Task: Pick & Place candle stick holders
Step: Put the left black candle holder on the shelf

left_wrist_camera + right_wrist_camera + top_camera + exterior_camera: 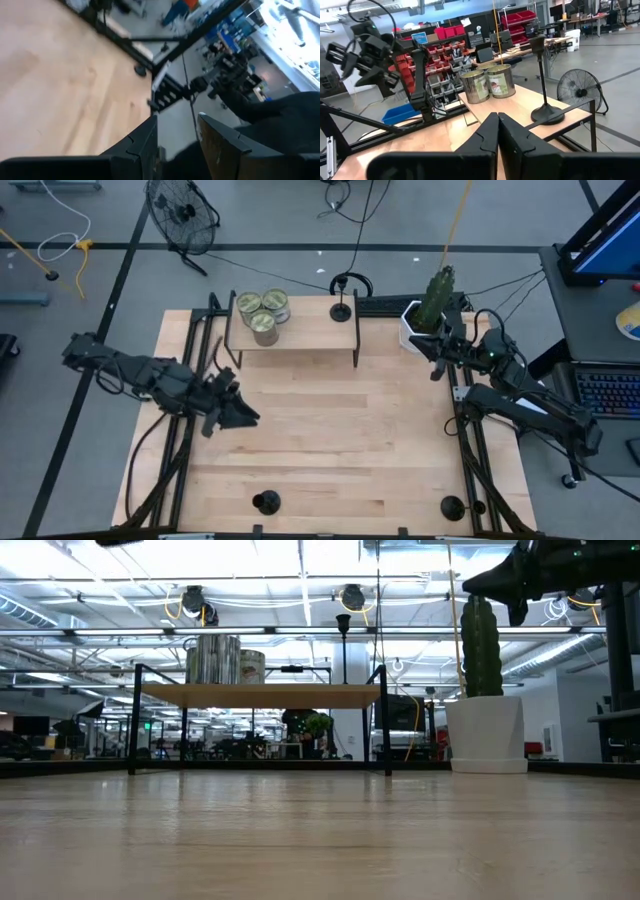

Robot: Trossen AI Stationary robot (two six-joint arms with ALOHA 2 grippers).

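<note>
The left gripper (240, 416), fingers apart and empty, is nearest the upright small black candlestick (266, 502) by the table's near edge; the right gripper (437, 361) is closed together.

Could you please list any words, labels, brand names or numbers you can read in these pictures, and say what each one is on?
None can be read.
Tin cans on the small raised shelf: paper labels, print too blurred to read.
Blue sign by the red bins in the room behind: lettering too small to read.
Candle stick holder on the shelf: no marking visible.
</note>
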